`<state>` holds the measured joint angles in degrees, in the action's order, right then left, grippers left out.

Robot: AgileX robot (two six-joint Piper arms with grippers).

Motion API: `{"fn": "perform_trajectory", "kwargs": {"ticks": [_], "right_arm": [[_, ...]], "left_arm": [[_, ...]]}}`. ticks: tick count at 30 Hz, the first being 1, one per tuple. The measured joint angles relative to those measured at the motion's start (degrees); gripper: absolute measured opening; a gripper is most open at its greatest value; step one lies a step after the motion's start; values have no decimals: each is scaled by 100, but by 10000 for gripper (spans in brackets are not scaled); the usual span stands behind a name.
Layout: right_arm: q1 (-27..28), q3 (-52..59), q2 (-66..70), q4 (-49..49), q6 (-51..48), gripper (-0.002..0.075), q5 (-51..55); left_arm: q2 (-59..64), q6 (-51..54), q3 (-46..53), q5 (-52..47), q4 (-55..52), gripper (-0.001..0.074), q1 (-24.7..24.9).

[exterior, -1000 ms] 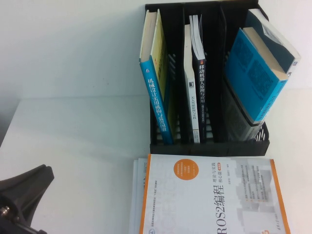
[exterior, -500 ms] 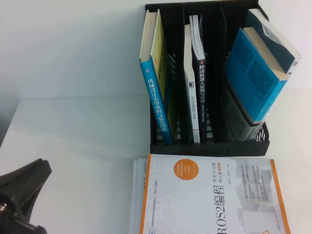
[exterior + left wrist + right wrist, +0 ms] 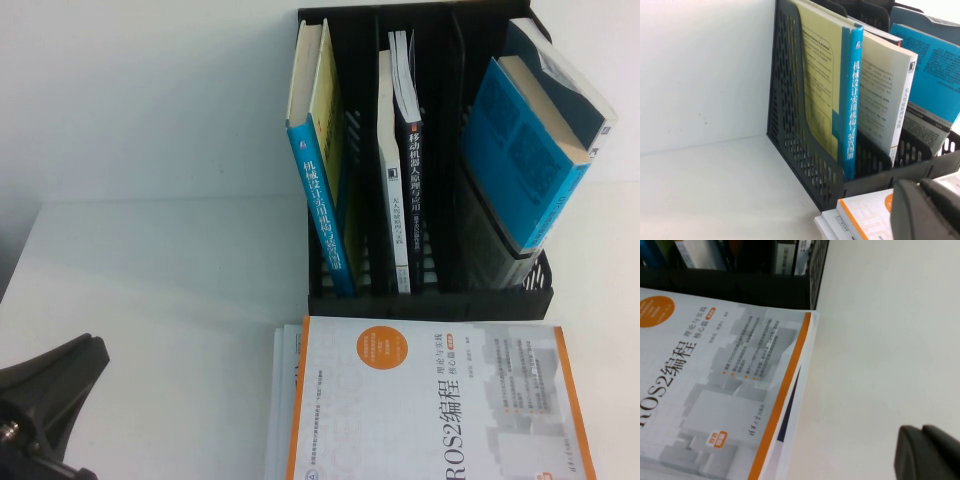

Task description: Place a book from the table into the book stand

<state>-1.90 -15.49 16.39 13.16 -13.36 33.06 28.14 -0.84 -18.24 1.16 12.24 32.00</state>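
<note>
Barely shifted since half a second ago, my left gripper [image 3: 45,400] is raised above the table's [image 3: 170,300] near-left edge; jaws unreadable, likewise my right gripper [image 3: 927,452]. The book [image 3: 535,150] leans in the book stand's [image 3: 430,300] rightmost slot, behind the ROS2 book [image 3: 430,400].

A plain white wall [image 3: 150,100] is seen behind the scene, evenly lit and bare. A few faint specks are visible on it in the left wrist view.

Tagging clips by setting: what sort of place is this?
Probably a lab desk: white table, black book stand holding technical books, left end effector raised at near-left, right end effector over bare tabletop.
</note>
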Motion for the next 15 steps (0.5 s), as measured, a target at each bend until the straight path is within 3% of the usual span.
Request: {"fn": "perform_trajectory", "kwargs": {"ticks": [3, 15], "right_arm": [[0, 0, 0, 3, 0, -4, 0], [0, 0, 0, 25, 0, -4, 0]], "left_arm": [[-166, 15, 69, -12, 0, 0, -123], [-2115, 538, 1570, -167, -146, -1, -1753]]}}
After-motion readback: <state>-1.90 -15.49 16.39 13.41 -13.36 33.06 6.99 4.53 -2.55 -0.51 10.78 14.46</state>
